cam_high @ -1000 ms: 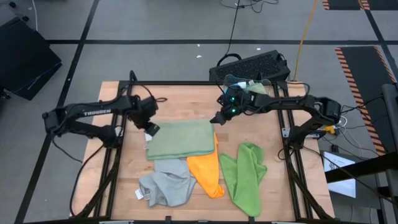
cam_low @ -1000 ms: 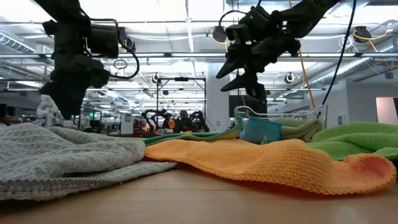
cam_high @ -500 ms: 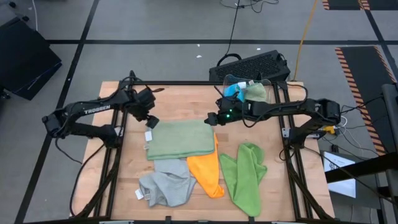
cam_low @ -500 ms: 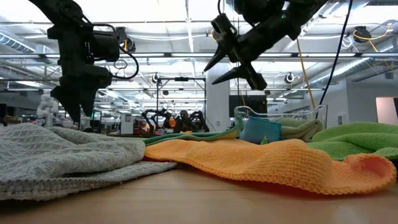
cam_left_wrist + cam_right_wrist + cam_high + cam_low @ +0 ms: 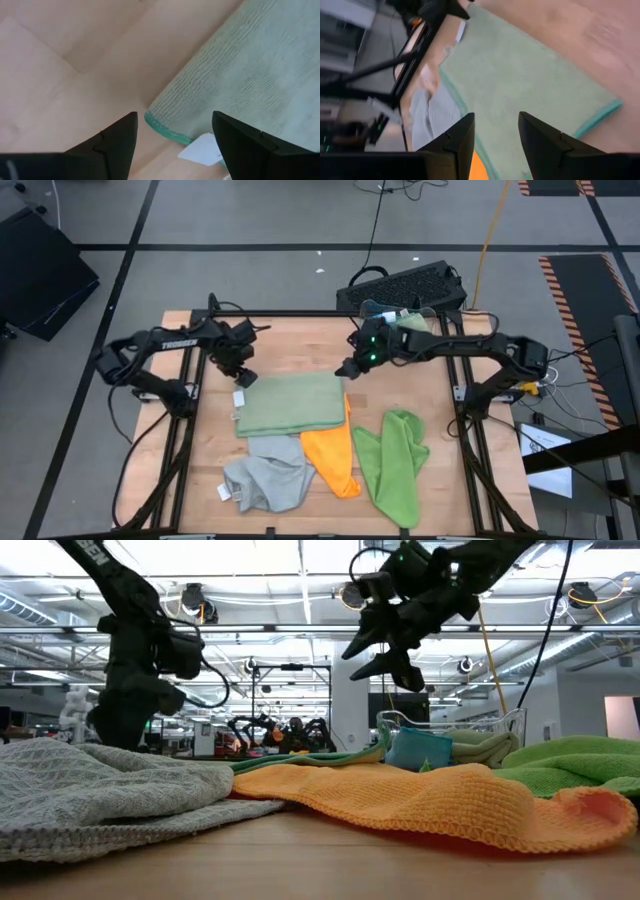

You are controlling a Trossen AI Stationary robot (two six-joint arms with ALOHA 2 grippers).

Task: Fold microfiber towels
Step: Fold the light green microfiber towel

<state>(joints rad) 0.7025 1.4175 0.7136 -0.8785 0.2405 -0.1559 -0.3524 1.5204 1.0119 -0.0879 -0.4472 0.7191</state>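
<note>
We see the left gripper [image 5: 243, 370] has shifted in over the far-left corner of the sage green towel [image 5: 290, 403] — fingers spread, holding nothing, corner and white tag [image 5: 200, 148] between them. The right gripper [image 5: 348, 370] has swung back toward the far-right corner, fingers parted, empty, above the cloth. Looks like both are lining up for a corner grab; towel already folded in half once. Grey towel [image 5: 268, 472], orange towel [image 5: 332, 455] and lime towel [image 5: 393, 460] lie nearer, untouched.

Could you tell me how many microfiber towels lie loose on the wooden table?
4: flat sage green towel mid-table, crumpled grey towel and orange towel nearer the front, lime green towel rightmost. More sit in the clear bin.
</note>
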